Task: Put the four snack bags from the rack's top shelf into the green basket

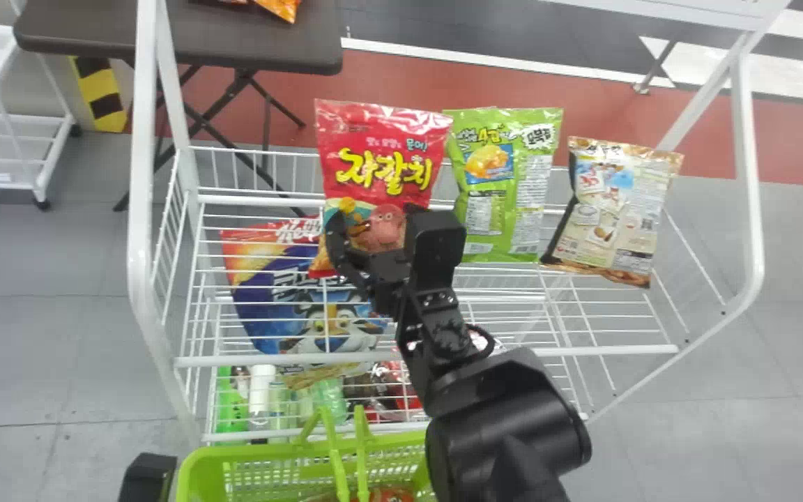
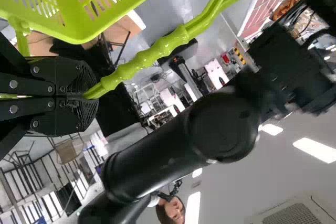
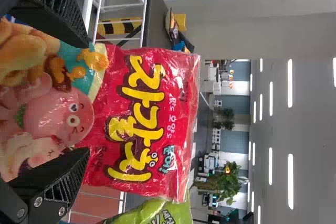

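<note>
In the head view, open room lies between the rack's left post [image 1: 142,174] and the red snack bag [image 1: 380,157]. The bag stands on the top shelf [image 1: 255,201], its upper right corner close to the green snack bag [image 1: 506,181]; a narrow gap parts that one from the tan snack bag [image 1: 610,213], which leans. My right arm [image 1: 506,411] comes up past the green basket [image 1: 199,453] and over the shelf's front wire, with my right claw [image 1: 379,233] spread at the red bag's lower part. Bold yellow lettering crosses that bag; small print covers the tan one's panel.

In the left wrist view, the basket's slotted side is near my left claw [image 2: 90,96], which pinches the green handle [image 2: 157,48].

In the right wrist view, my right claw's fingers [image 3: 63,14] stand wide, the red bag between them, its yellow lettering facing me.
</note>
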`<move>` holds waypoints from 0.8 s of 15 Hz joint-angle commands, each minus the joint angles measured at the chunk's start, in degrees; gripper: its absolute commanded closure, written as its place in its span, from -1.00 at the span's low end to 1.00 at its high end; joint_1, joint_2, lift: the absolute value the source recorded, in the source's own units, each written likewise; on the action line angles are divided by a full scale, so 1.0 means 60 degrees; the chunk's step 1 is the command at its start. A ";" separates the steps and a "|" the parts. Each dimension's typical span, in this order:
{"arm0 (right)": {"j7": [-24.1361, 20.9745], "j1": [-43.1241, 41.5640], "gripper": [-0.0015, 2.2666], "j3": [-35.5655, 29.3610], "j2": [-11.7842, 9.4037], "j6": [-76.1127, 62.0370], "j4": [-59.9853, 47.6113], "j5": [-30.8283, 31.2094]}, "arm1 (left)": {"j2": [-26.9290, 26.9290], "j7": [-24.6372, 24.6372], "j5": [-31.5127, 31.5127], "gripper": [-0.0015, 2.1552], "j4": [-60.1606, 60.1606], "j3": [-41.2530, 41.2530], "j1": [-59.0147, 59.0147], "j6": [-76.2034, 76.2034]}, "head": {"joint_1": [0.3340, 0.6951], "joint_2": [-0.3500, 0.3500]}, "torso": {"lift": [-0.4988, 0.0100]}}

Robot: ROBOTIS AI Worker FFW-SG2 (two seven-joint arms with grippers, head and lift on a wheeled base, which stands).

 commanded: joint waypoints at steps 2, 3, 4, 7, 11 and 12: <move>0.0159 -0.0653 0.19 -0.0146 0.0030 0.0534 0.0563 0.0098 | 0.0056 -0.0015 0.0057 0.60 0.0072 0.0015 -0.0022 -0.0030 | 1.00 -0.59 | 0.96; 0.0262 -0.0477 0.85 -0.0175 -0.0029 0.0769 0.0401 0.0083 | 0.0041 0.0000 0.0057 0.60 0.0102 0.0015 -0.0051 -0.0030 | 1.00 -0.58 | 0.96; 0.0584 -0.0257 0.88 -0.0146 -0.0029 0.0710 0.0065 0.0069 | 0.0041 0.0000 0.0057 0.61 0.0102 0.0000 -0.0065 -0.0030 | 1.00 -0.57 | 0.96; 0.0731 0.0343 0.93 -0.0072 -0.0043 0.0622 -0.0873 0.0113 | 0.0012 0.0000 0.0057 0.60 0.0131 0.0000 -0.0109 -0.0030 | 1.00 -0.56 | 0.96; 0.0731 0.1281 0.93 -0.0087 -0.0205 0.0681 -0.2147 0.0230 | 0.0026 -0.0029 0.0057 0.60 0.0131 0.0000 -0.0109 -0.0030 | 1.00 -0.57 | 0.96; 0.0745 0.1647 0.93 -0.0131 -0.0322 0.0769 -0.2675 0.0230 | 0.0026 -0.0059 0.0057 0.60 0.0087 0.0015 -0.0080 -0.0030 | 1.00 -0.58 | 0.96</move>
